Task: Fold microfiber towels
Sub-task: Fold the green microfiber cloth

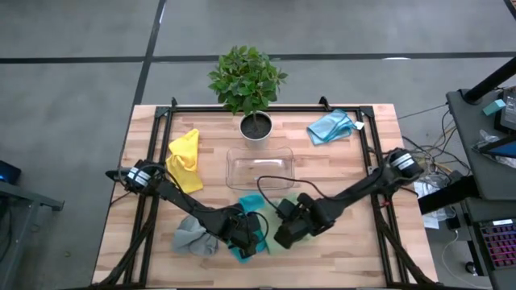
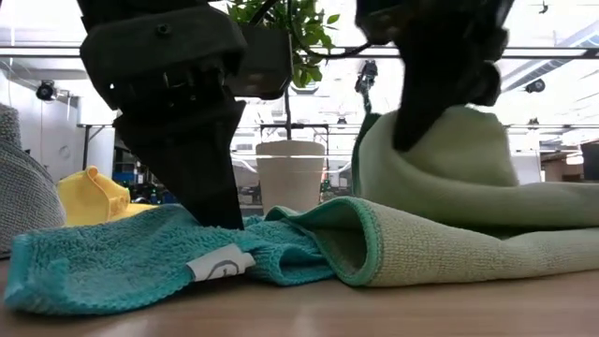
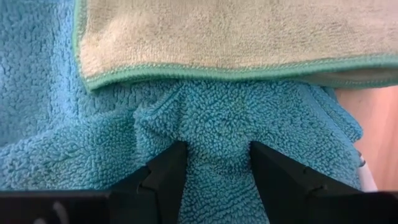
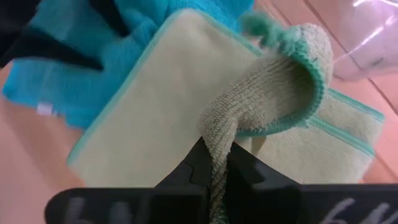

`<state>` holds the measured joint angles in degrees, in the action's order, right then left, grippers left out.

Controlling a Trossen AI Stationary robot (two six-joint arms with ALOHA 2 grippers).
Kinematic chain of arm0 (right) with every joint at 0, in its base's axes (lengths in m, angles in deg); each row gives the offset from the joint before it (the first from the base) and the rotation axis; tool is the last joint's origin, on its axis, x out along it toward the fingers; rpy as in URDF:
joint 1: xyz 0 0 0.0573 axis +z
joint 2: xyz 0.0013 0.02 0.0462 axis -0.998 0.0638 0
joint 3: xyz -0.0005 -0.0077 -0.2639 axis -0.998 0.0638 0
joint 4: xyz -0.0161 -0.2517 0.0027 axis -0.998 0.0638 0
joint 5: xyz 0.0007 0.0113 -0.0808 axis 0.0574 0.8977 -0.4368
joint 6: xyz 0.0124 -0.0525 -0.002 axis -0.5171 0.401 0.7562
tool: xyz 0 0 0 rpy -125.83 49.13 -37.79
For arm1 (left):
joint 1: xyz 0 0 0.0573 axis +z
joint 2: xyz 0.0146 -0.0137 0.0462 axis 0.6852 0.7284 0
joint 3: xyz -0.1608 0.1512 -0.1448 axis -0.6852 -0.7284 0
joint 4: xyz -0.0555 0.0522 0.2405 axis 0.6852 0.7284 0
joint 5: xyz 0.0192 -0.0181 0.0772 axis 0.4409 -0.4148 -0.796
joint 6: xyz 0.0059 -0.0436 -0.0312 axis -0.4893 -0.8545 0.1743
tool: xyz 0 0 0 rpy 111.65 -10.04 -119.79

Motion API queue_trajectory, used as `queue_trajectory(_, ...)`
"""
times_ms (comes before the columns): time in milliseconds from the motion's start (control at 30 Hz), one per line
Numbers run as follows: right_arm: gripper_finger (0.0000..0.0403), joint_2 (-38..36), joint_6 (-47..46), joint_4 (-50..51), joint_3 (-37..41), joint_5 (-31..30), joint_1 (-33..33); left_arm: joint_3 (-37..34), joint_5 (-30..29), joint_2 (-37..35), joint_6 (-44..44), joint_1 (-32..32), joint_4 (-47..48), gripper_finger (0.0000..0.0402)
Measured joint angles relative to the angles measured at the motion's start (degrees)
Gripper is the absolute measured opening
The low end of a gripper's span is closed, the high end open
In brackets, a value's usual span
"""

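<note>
Near the table's front edge, the right gripper (image 4: pixel 214 165) pinches the sage green towel (image 4: pixel 161 99) while the left gripper (image 3: pixel 214 165) straddles a fold of the teal towel (image 3: pixel 217 118)

Teal towel (image 3: pixel 236 118): deep looped pile, fuzzy, matt; small smooth white tag sewn on its edge. Sage green towel (image 4: pixel 161 99): finer, shorter knit, matt, with a stitched teal hem. Grey towel (image 1: pixel 193 235): coarse nubby cloth. Yellow towel (image 1: pixel 185 159) and light blue towel (image 1: pixel 330 126): soft matt cloth. Table (image 1: pixel 339 258): pale wood slats, smooth, low sheen. Tray (image 1: pixel 260 167): clear glossy plastic. Pot (image 2: pixel 290 173): smooth matt white. Left hand (image 3: pixel 211 171) fingers: matt black plastic.
</note>
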<state>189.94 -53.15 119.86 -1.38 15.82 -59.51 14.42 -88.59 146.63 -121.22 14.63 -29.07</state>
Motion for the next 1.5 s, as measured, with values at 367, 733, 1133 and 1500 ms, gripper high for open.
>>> queue_trajectory(367, 0.0109, 4.42, 1.96, -0.69, -3.64, 0.04, -0.04, 0.0, -0.12, -0.02, 0.04, -0.07, -0.04, 0.0166)
queue_trajectory(733, 0.0199, 4.59, 9.44, -6.5, -5.28, 1.4, 0.27, 0.0, -0.02, -0.15, -0.04, -0.07, -0.05, 0.0166)
queue_trajectory(1133, 0.0196, -3.09, 19.57, 4.4, -5.23, -3.87, 3.01, 0.17, 1.32, -0.78, -0.55, -0.59, 0.09, 0.0166)
queue_trajectory(1500, 0.0174, -18.8, 20.26, -1.29, 15.58, -6.22, 2.4, 0.2, 1.3, -1.66, -0.19, -0.74, -0.47, 0.0166)
